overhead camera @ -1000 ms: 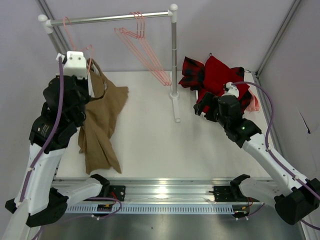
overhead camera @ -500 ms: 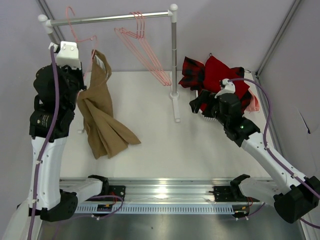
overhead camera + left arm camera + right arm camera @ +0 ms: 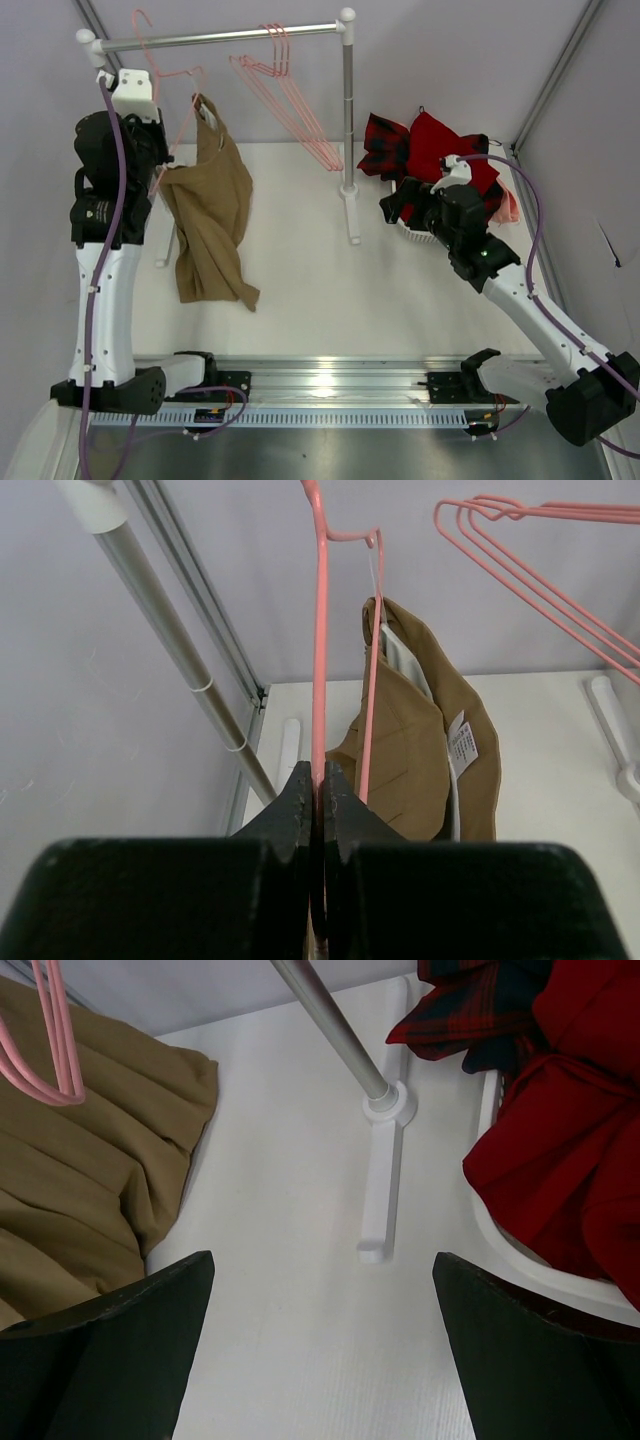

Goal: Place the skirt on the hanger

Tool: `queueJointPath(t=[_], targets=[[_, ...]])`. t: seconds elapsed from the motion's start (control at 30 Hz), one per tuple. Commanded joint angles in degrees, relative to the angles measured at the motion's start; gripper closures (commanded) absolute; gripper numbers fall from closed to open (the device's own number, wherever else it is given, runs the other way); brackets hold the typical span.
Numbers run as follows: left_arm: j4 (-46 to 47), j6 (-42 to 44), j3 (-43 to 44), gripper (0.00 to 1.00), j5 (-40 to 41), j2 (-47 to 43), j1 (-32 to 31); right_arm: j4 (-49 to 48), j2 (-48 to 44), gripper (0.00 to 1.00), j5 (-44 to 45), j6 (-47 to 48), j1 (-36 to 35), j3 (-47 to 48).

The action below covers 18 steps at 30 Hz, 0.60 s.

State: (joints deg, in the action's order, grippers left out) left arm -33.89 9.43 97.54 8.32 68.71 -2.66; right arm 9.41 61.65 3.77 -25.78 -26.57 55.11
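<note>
My left gripper [image 3: 150, 88] is raised high at the far left, just under the rail, and is shut on the wire of a pink hanger [image 3: 172, 74]. In the left wrist view the jaws [image 3: 318, 780] clamp the hanger [image 3: 320, 630] well below its hook. The tan skirt [image 3: 212, 205] hangs from this hanger, its lower edge near the table; it also shows in the left wrist view [image 3: 410, 750] with a white label. My right gripper [image 3: 396, 206] is open and empty over the table right of the rack post, jaws wide apart [image 3: 320, 1290].
A metal rail [image 3: 220, 37] on white posts carries several spare pink hangers [image 3: 290, 100]. The rack's foot [image 3: 385, 1180] lies ahead of my right gripper. A red garment [image 3: 440, 150] and plaid cloth [image 3: 385, 140] fill a white basket [image 3: 415, 232] at the back right.
My left arm has moved the hanger and skirt back toward the rail; the skirt has swung. The right arm has barely moved.
</note>
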Motion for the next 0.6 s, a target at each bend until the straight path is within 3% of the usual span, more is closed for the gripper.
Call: queueJointPath(t=[0.0, 0.57], targets=[[10.16, -1.70, 3.09, 1.00, -0.41, 0.10, 2.12, -3.17, 0.93, 0.01, -1.66, 0.91, 0.64, 0.26], [13.50, -1.70, 3.80, 1.00, -3.48, 6.09, 9.95, -4.22, 3.04, 0.01, -0.61, -0.67, 2.22, 0.43]])
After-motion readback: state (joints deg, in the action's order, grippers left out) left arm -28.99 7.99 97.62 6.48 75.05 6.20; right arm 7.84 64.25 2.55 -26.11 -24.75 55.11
